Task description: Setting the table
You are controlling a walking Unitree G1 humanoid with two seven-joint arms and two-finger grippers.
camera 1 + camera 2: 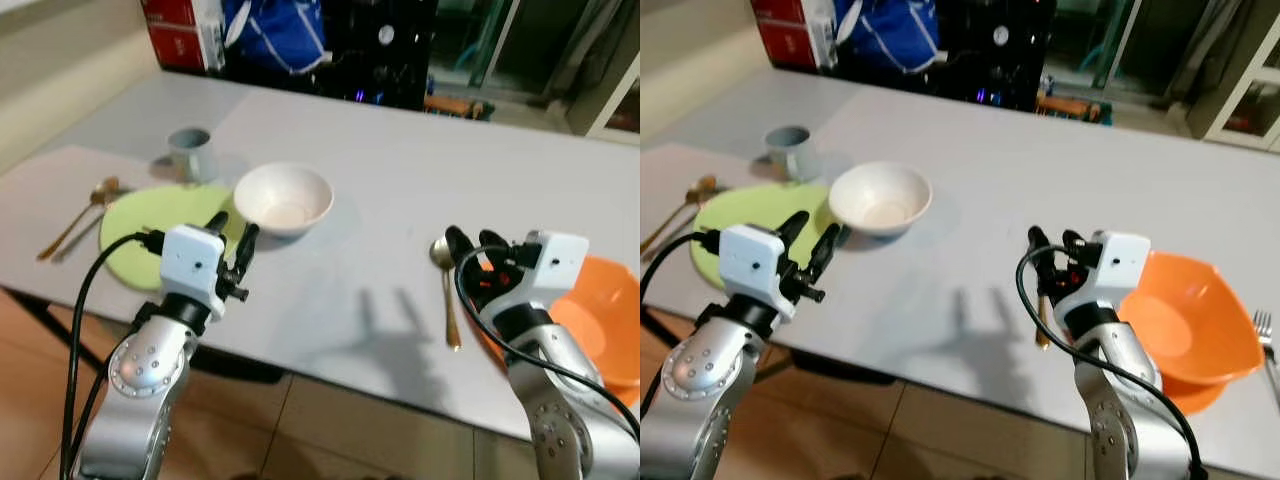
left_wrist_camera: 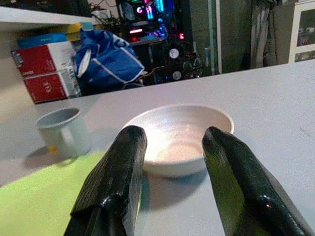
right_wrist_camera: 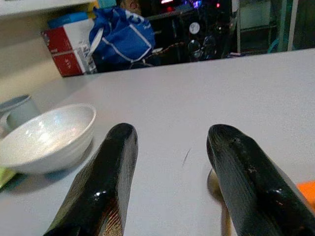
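Observation:
A white bowl (image 1: 284, 198) stands on the grey table (image 1: 400, 170), touching the right edge of a flat green plate (image 1: 160, 232). My left gripper (image 1: 234, 226) hovers open over that plate edge, pointing at the bowl (image 2: 179, 137), nothing between its fingers. A gold spoon (image 1: 447, 292) lies on the table left of an orange bowl (image 1: 600, 310). My right gripper (image 1: 470, 240) is open just above the spoon's bowl end (image 3: 215, 186). A grey mug (image 1: 190, 152) sits behind the green plate. More gold cutlery (image 1: 75, 225) lies left of the plate.
Red boxes (image 1: 185, 30) and a blue bag (image 1: 275, 35) stand beyond the table's far edge. A fork (image 1: 1267, 345) lies right of the orange bowl. The table's near edge runs just below both grippers, with tiled floor (image 1: 330, 420) underneath.

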